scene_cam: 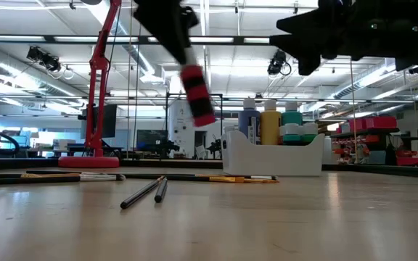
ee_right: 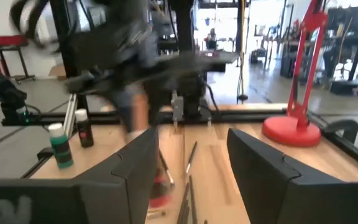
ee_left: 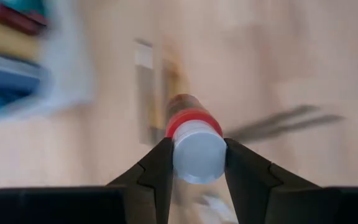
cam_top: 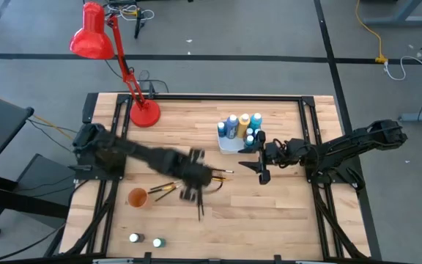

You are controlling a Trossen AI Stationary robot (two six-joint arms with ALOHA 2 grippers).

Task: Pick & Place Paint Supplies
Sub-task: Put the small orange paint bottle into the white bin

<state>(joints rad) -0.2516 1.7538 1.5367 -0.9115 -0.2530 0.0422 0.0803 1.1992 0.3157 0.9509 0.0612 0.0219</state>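
Paintbrushes [scene_cam: 145,191] lie nearest on the table in the low view; behind, the red bottle [scene_cam: 197,94] hangs airborne. Left wrist view: left gripper [ee_left: 197,163] clamps that white-capped bottle. High view: right gripper [cam_top: 260,158] stands open, empty, beside the white tray [cam_top: 231,146].
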